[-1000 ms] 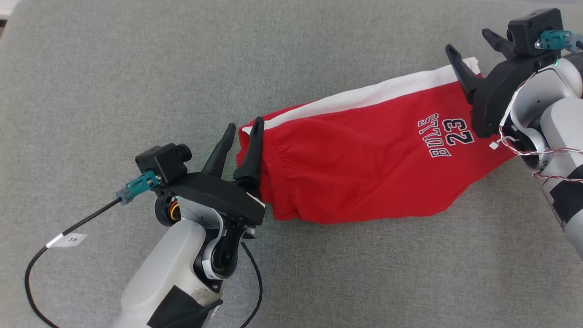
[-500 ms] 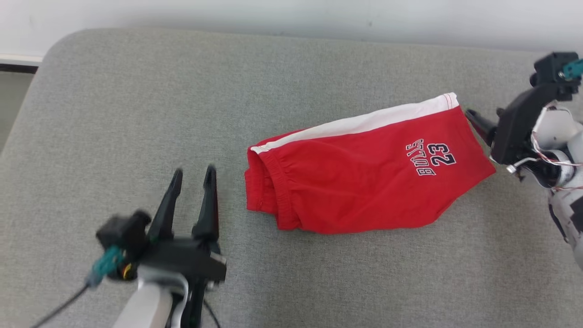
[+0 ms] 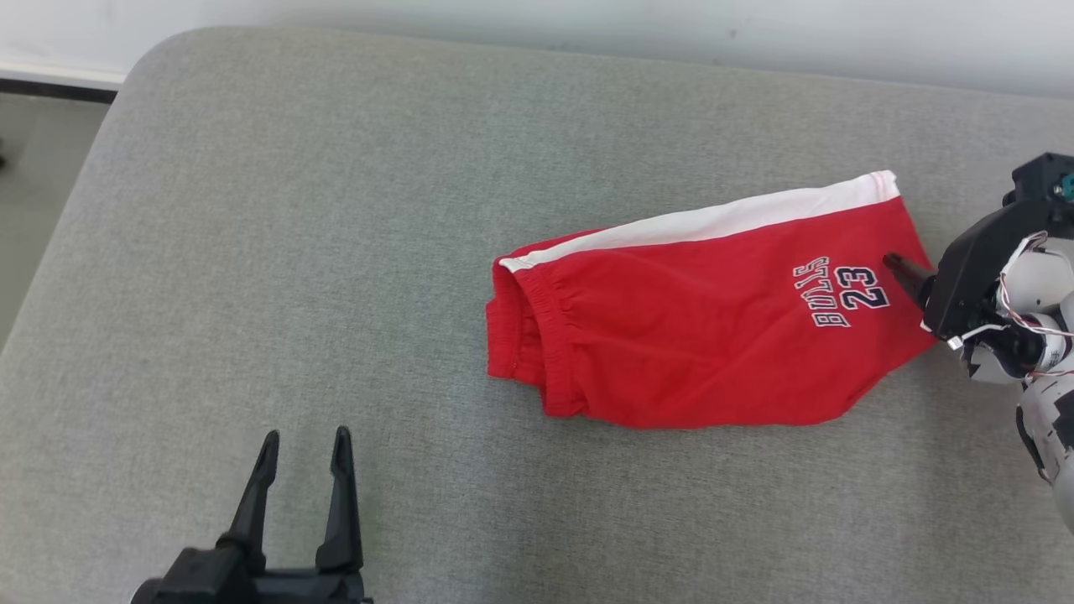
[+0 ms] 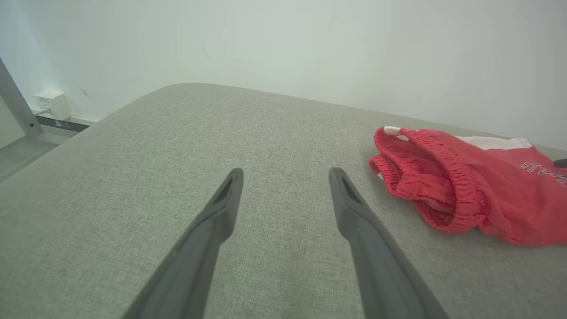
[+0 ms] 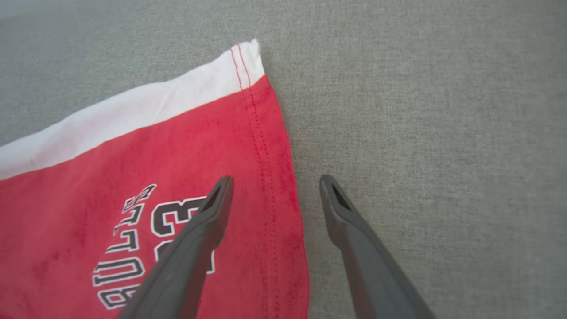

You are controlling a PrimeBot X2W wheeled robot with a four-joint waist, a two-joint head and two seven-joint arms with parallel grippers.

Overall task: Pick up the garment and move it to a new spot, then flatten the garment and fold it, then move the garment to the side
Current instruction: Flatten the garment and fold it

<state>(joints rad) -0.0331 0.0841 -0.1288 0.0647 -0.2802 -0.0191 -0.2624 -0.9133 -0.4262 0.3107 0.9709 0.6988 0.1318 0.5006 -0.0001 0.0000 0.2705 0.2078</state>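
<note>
Grey cushion (image 3: 294, 252); red shorts (image 3: 671, 352) atop.

My head camera looks steeply down on the grey padded surface (image 3: 252, 210), taking in the whole garment (image 3: 688, 352) with my left tool (image 3: 304, 436) at the bottom edge. My left wrist camera sits low, facing almost level across that surface toward the white wall (image 4: 310, 44), the garment's waistband end at its right. My right wrist camera looks down along my right tool (image 5: 275, 179) from close above the garment's printed hem end, rightmost in the head view
</note>
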